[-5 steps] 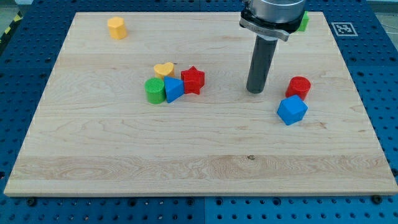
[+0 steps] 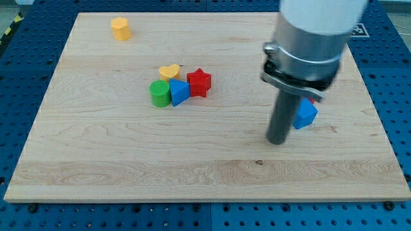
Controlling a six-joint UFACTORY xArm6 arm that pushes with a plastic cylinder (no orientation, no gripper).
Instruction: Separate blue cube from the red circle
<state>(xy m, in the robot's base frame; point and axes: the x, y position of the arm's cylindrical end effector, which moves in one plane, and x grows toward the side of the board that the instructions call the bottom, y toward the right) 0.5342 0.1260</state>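
At ten o'clock on the worktop [image 2: 77, 154] a yellow block [image 2: 120, 29] is standing alone. Nearer the centre four blocks are sitting touching: green cylinder [image 2: 160, 94], yellow heart [image 2: 169, 71], blue wedge [image 2: 179, 92], red star [image 2: 200, 83]. Toward three o'clock my tip [image 2: 277, 140] is resting on the wood, just at eight o'clock of the blue cube [image 2: 304, 114], near it; whether it is touching I cannot tell. Only a sliver of the red circle [image 2: 311, 99] is showing at the cube's twelve o'clock, since the arm's body is hiding the rest. The rod is carrying no fingers, so nothing is being grasped.

Risk, as I judge it: pushing from eight o'clock would be driving the cube up into the circle, dragging both along together. A glancing contact on a cube corner could also be spinning it off the tip.
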